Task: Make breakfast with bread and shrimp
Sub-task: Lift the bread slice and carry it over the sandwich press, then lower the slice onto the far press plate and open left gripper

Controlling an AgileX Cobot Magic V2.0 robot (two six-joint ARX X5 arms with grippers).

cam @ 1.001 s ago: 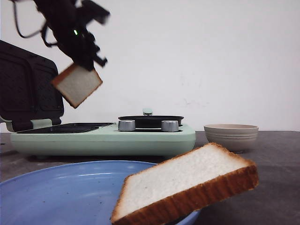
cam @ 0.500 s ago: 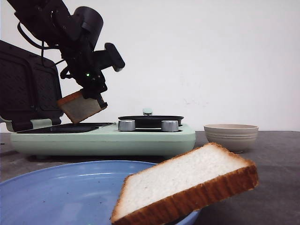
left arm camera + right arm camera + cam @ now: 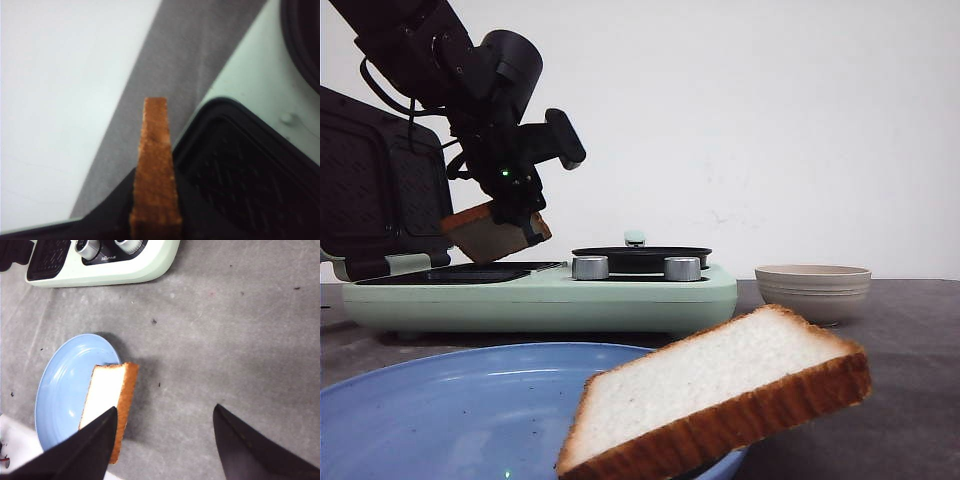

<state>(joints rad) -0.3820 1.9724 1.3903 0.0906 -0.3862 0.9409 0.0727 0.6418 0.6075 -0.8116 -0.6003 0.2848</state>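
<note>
Lowered over the last second from high above the machine to just over its dark grill plate: square slice of white bread with golden-brown crust (image 3: pixel 492 233), pinched at one edge by the black left gripper (image 3: pixel 525 222), tilted, not yet touching the plate.

Nearest the front edge of the grey table (image 3: pixel 910 330): round blue ceramic plate (image 3: pixel 440 410), with a second square slice of white crusted bread (image 3: pixel 715 395) leaning on its rim, one end hanging out past it over the table. Untouched, well apart from either gripper.

Farther back, toward the far edge: long mint-green breakfast maker (image 3: pixel 540 295) with open black ribbed lid (image 3: pixel 380 185), two silver knobs and a shallow black pan. Beside it, toward the far right corner, a beige ribbed bowl (image 3: pixel 813 290); contents hidden behind its wall, no shrimp visible anywhere.

Likely light, soft and easily crushed or torn; best held by the firmer crust, gently.

Shown only by the left wrist view: crust edge (image 3: pixel 155 170) clamped upright above the patterned grill plate (image 3: pixel 240 175). Shown only by the right wrist view: right gripper (image 3: pixel 165 440) spread wide, empty, above bare table near the plate, and the overhang of the second slice from above.
</note>
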